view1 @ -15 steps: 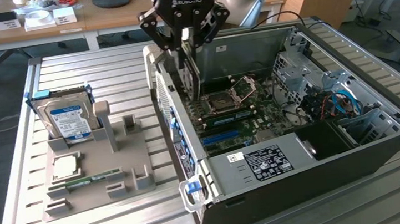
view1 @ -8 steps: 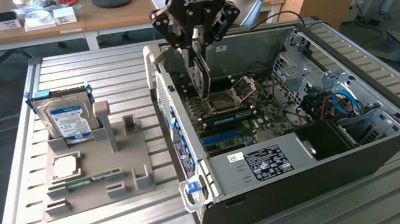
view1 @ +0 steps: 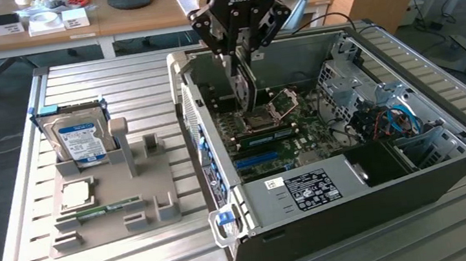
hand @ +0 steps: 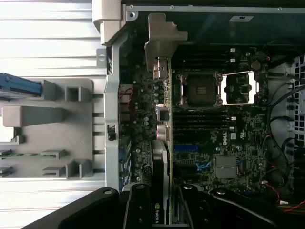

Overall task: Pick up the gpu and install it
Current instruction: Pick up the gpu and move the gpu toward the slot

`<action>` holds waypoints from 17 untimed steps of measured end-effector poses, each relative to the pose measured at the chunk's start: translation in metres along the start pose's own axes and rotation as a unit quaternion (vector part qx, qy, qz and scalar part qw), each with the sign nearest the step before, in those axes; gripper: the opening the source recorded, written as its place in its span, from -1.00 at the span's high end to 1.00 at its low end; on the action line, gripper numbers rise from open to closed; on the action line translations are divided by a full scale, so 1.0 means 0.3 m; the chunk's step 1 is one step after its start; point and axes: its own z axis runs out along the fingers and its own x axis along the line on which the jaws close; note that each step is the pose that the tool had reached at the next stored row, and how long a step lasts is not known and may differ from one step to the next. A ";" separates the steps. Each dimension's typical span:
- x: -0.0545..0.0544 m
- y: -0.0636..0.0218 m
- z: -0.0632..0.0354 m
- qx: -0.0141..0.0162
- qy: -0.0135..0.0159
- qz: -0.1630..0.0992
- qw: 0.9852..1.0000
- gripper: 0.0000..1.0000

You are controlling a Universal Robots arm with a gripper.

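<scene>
The gpu (view1: 244, 84) hangs on edge inside the open computer case (view1: 445, 167), over the motherboard (view1: 290, 134) near the case's rear wall. My gripper (view1: 242, 55) is shut on its upper edge. In the wrist view the gpu (hand: 161, 157) appears as a thin edge-on strip running away from my gripper (hand: 164, 207), and its silvery bracket (hand: 163, 38) is at the far end. It lines up beside the CPU socket (hand: 198, 88) and close to the blue slot (hand: 186, 148). Whether the card touches a slot I cannot tell.
At the exterior view's left a grey holder (view1: 110, 202) carries a silver hard drive with a blue label (view1: 78, 137), a processor chip (view1: 78, 193) and a green memory stick (view1: 103, 209). Drive cages and cables (view1: 387, 117) fill the case's right side. Desks stand behind.
</scene>
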 end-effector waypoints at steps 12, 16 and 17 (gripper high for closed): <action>-0.081 0.003 0.002 0.000 0.000 0.000 1.000 0.47; -0.114 0.004 0.003 0.000 0.000 0.000 1.000 0.47; -0.123 0.004 0.003 0.000 0.000 0.000 1.000 0.47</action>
